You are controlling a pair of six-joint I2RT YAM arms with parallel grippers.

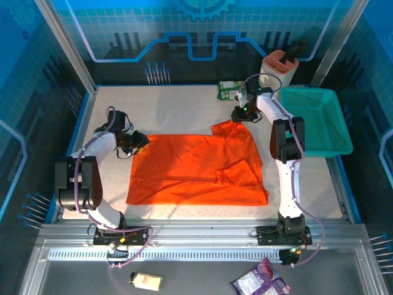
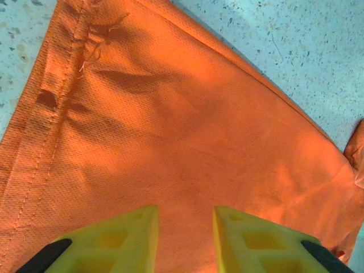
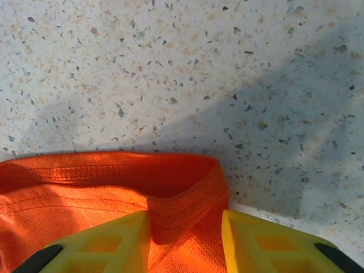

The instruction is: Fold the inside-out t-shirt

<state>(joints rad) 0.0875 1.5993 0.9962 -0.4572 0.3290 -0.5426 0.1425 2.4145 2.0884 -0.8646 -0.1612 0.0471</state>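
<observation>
**Orange shirt spread flat, fingers at two edges**

The speckled bench (image 1: 184,107) carries the inside-out t-shirt (image 1: 190,169), spread out mid-bench. A teal basket (image 1: 310,92) sits at the bench's right edge. The left fingers (image 2: 122,239) hover above the cloth at the shirt's left edge. The right fingers (image 3: 114,242) straddle a raised hem fold at its far corner. Whether the right pair clamps the cloth, I cannot tell.

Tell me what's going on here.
A robot is folding an orange t-shirt spread on the speckled table. Its left gripper sits at the shirt's left edge, and its right gripper at the far right corner. Both sets of jaws stand partly apart with cloth between the right ones only; whether they are pinching it is unclear. The shirt lies mostly flat and wrinkled, with no clear fold yet. A teal basket sits at the right.
</observation>
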